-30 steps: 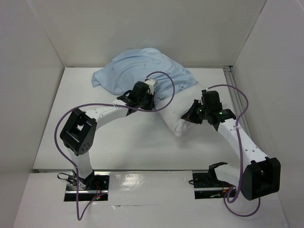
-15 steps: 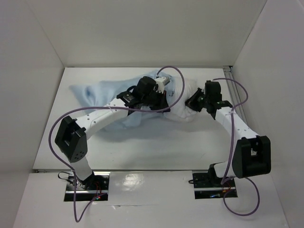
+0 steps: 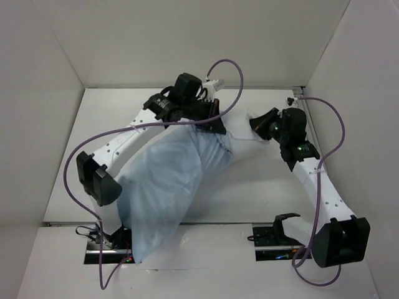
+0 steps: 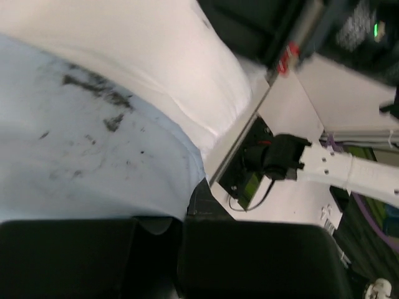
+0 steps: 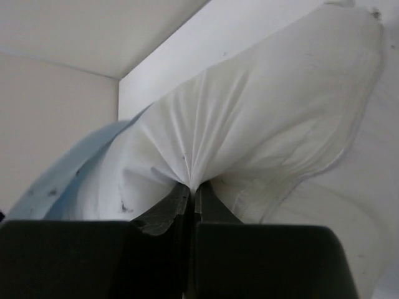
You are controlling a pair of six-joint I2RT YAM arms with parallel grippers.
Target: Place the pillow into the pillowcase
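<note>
The light blue pillowcase [image 3: 165, 187] bulges and hangs from the far middle of the table down past its near left edge. The pillow [image 3: 242, 134] shows only as a white end sticking out of the case's mouth, between the two grippers. My left gripper [image 3: 214, 122] is shut on the rim of the pillowcase [image 4: 93, 156]; in the left wrist view that gripper [image 4: 190, 200] shows both fingertips [image 4: 202, 198], and the pillow [image 4: 143, 56] lies above. My right gripper [image 3: 259, 122] is shut on bunched white cloth of the pillow [image 5: 268, 118], pinched at the right gripper [image 5: 192, 188].
White walls [image 3: 56, 56] close in the table on the left, far and right sides. Purple cables [image 3: 227, 68] loop above both arms. The arm bases [image 3: 274, 240] sit at the near edge. The right arm [image 4: 349, 171] crosses the left wrist view.
The blue bundle swung from the far side of the table toward the near left and now hangs long. Both grippers moved farther back and stayed shut.
</note>
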